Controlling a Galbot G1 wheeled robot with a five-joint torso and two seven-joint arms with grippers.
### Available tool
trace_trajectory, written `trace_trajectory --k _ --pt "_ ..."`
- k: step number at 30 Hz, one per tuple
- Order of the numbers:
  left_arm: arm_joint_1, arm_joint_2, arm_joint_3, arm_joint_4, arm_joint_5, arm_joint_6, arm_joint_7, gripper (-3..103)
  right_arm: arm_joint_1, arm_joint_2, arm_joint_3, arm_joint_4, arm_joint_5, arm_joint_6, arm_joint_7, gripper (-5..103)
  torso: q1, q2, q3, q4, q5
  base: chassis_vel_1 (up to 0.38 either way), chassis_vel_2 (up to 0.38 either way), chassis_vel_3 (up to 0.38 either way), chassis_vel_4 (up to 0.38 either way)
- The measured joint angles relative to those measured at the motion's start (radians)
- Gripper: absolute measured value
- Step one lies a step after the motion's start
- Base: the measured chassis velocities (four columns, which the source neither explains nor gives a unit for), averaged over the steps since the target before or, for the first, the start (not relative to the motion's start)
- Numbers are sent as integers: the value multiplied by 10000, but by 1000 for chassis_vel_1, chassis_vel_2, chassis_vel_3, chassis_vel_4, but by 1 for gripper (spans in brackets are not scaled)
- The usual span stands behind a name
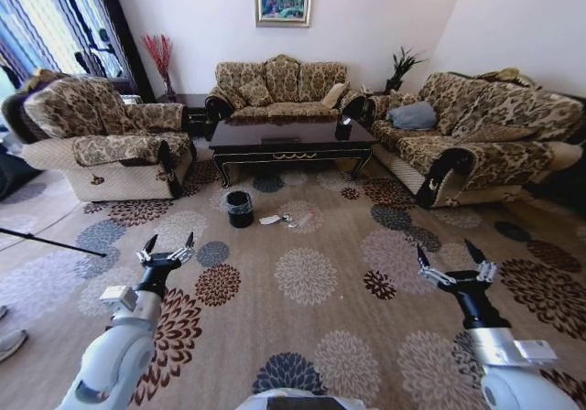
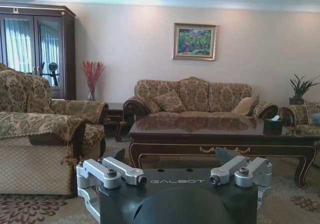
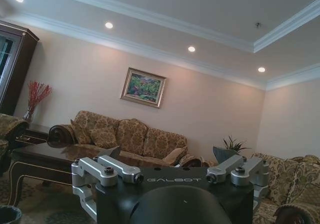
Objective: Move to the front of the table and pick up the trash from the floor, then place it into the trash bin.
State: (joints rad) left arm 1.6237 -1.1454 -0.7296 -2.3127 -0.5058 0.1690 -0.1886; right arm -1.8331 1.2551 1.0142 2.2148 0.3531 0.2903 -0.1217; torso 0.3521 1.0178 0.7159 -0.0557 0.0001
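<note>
Left claw (image 2: pixel 175 171) spread wide, facing the table (image 2: pixel 220 139), sofa (image 2: pixel 192 98) behind

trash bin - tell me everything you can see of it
The trash bin is a small round black container standing upright on the floor, a patterned beige carpet. A crinkled clear plastic liner shows at its rim. It sits just in front of the table, near that table's left front leg, apart from it. The trash lies on the carpet a little to its right, not touching it. Nothing grips or rests against the bin, and what it holds cannot be made out.
</note>
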Motion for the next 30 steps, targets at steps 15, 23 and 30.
trace_trajectory --k 15,23,30 --pt "43 -207 -92 211 7 -131 133 100 29 329 -188 -317 -217 99 -6 100 -322 -731 -407 -1 -1 0 0 0 0" --pt "51 -449 -58 364 121 -229 256 100 -59 565 -238 -456 -342 249 -91 100 -458 -1047 -588 -1 -2 0 0 0 0" --pt "-76 -385 -92 408 106 -242 222 100 34 713 -470 -530 -358 239 -40 100 -622 -1416 -794 0 -2 0 0 0 0"
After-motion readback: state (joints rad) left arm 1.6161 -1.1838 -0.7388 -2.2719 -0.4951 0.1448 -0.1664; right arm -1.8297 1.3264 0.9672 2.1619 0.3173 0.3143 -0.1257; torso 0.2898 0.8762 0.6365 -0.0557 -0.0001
